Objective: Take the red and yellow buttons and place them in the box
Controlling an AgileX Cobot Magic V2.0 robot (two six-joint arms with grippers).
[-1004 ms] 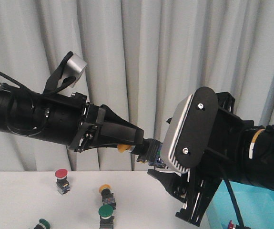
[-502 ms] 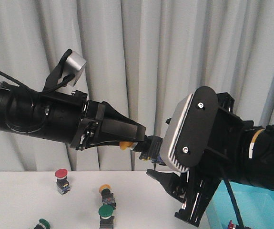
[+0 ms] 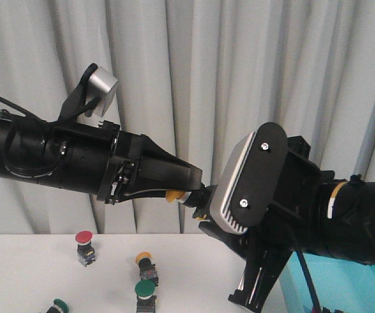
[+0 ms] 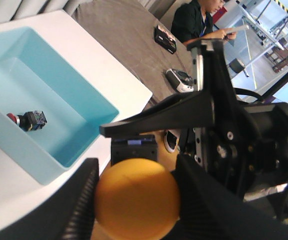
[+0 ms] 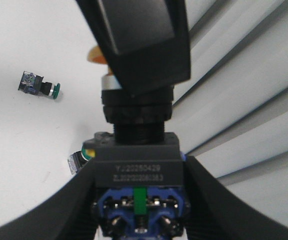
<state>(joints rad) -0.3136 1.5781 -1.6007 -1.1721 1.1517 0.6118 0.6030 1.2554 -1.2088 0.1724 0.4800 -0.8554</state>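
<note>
Mid-air handoff: left gripper (image 3: 190, 189) and right gripper (image 5: 136, 200) both clamp the yellow button (image 4: 136, 197); left releases next, right carries to box (image 4: 58, 105).

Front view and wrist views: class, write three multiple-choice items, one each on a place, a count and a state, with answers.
1. Where is the red button?
A in the box
B on the table
C in a gripper

2. How many green-capped buttons show on the table in the front view?
A none
B two
C five

3. The yellow button is
A lying on the table
B in the box
C held in mid-air

Answers:
1 A: it lies on the floor of the box.
2 B: one, another, both on the table.
3 C: the left gripper and right gripper both hold it.
</note>
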